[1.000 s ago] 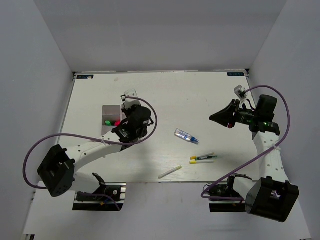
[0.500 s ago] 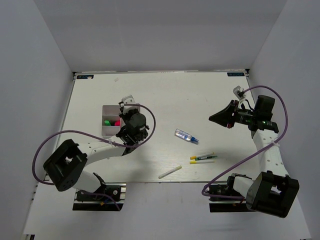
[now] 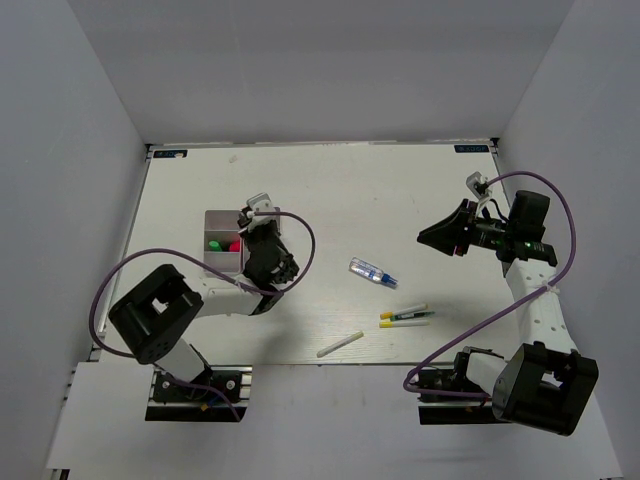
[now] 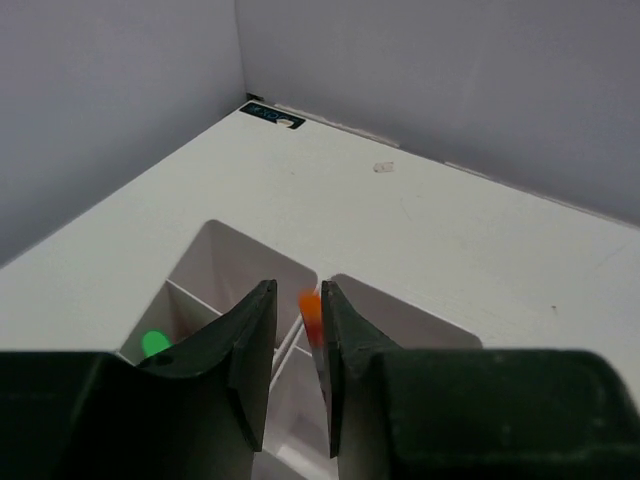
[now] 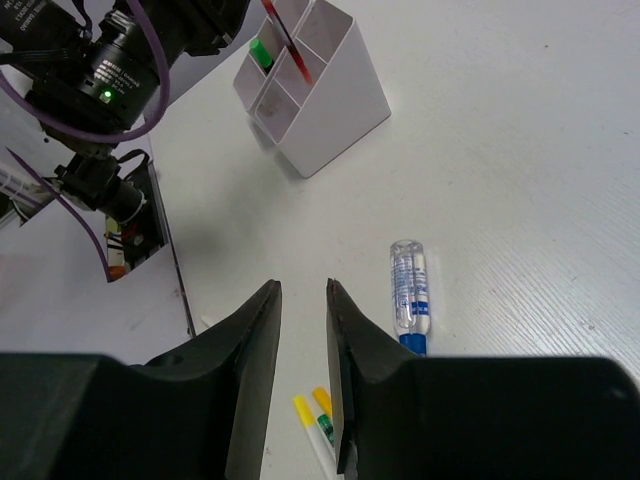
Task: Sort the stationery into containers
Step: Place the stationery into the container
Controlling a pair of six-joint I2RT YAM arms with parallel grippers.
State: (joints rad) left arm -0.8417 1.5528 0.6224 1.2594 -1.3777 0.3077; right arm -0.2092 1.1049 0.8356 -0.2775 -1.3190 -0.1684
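Observation:
The containers (image 3: 213,216) are joined white bins at the table's left; they also show in the left wrist view (image 4: 230,235) and the right wrist view (image 5: 340,120). A green-tipped highlighter (image 4: 153,343) and a pink-tipped one (image 3: 233,243) stand inside. My left gripper (image 4: 297,300) hovers over the bins, slightly open. The red pen (image 4: 311,310) lies against its right finger with a gap to the left finger, and slants into a bin (image 5: 290,45). My right gripper (image 5: 303,295) is open and empty, high above the clear-blue tube (image 5: 410,290) and the yellow-capped markers (image 5: 315,420).
The tube (image 3: 372,271) lies mid-table. The two markers (image 3: 405,316) lie side by side near the front. The white stick (image 3: 340,344) lies at the front edge. Grey walls close in the table on three sides.
The left arm's elbow has swung back toward its base while its gripper stayed over the bins. The right arm has shifted only slightly.

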